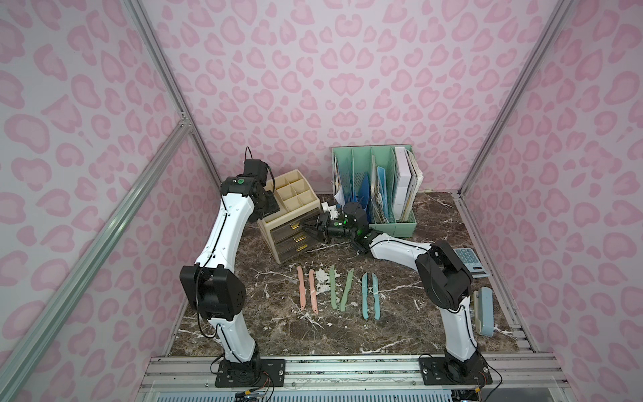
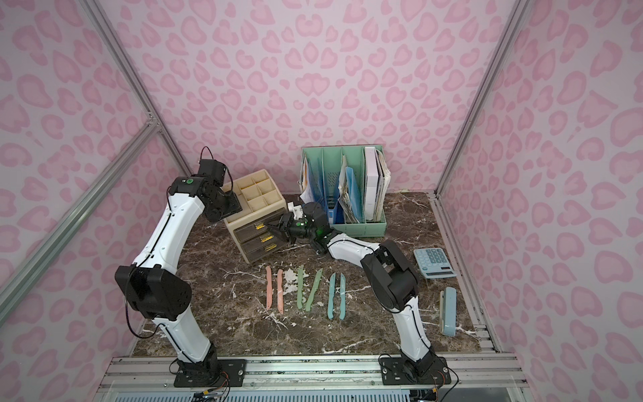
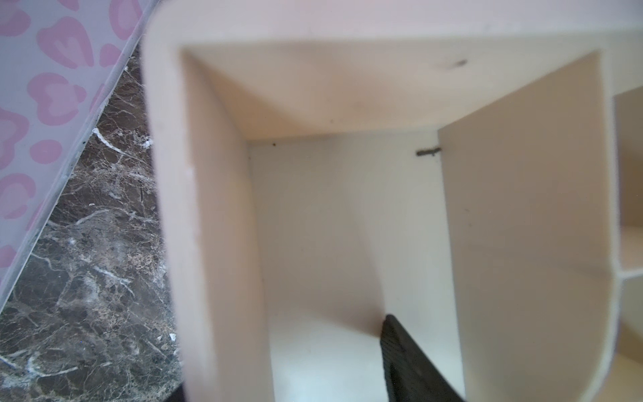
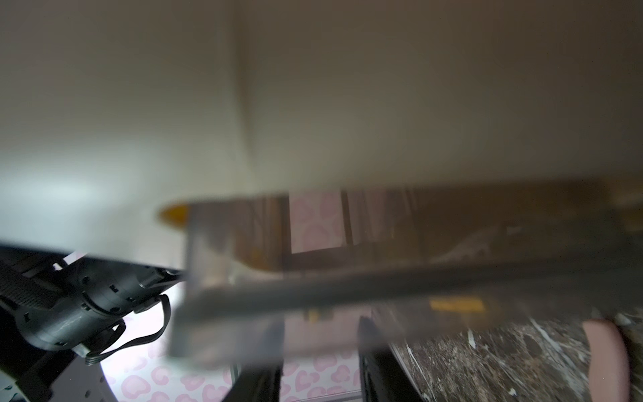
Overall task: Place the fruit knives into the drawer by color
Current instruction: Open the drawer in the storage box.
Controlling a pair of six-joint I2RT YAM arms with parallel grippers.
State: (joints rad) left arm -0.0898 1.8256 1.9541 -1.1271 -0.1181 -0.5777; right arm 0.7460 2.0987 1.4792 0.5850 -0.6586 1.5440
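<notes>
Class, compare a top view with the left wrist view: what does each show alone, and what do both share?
Only the top view: the fruit knives in a row, file rack, calculator, stapler, and the right gripper at the drawer fronts. Only the left wrist view: one compartment floor, with the left gripper's fingertip inside. Both: the beige organizer and marble table.

Knives (image 1: 334, 287) in row fwd of drawer unit (image 1: 288, 213); file rack (image 1: 396, 228) to unit's R.
</notes>
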